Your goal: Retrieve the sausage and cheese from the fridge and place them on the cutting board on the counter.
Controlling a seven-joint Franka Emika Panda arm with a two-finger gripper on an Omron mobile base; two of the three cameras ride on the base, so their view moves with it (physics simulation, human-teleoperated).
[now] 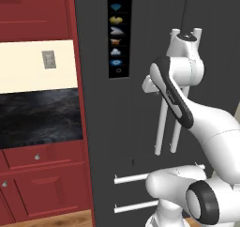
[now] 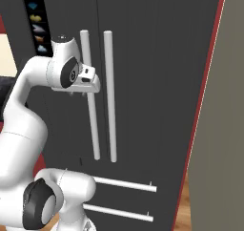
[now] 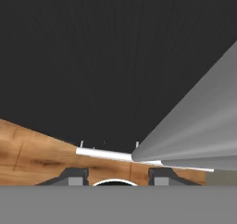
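- fridge (image 1: 122,127): both doors are seen shut, so the sausage & cheese are judged to be inside, behind the doors. Nothing has been fetched yet.
- hand (image 3: 118,177): in the hand view the fingertips (image 3: 74,177) are spread apart w/ nothing pinched between them. Only the door and floor are seen past them.
- key relation: the hand (image 2: 82,92) is parked up high, right by the left long handle (image 2: 90,125) of the two upright bars. The right handle (image 2: 110,106) is just beside that one.
- in the hand view the near handle (image 3: 194,135) is seen as a fat grey bar off to the right of the fingers, not in the gap. It's beside the hand, not grabbed.
- the handle's long axis runs straight up/down, and the hand seems to be pointed down along it, toward the drawer bar (image 3: 104,152). Prob a sideways shift and a re-aim of the hand would be needed so the fingers end up across the bar before any pull.
- desk (image 1: 40,118) is off to the fridge's left, so the items will have to be carried that way later.
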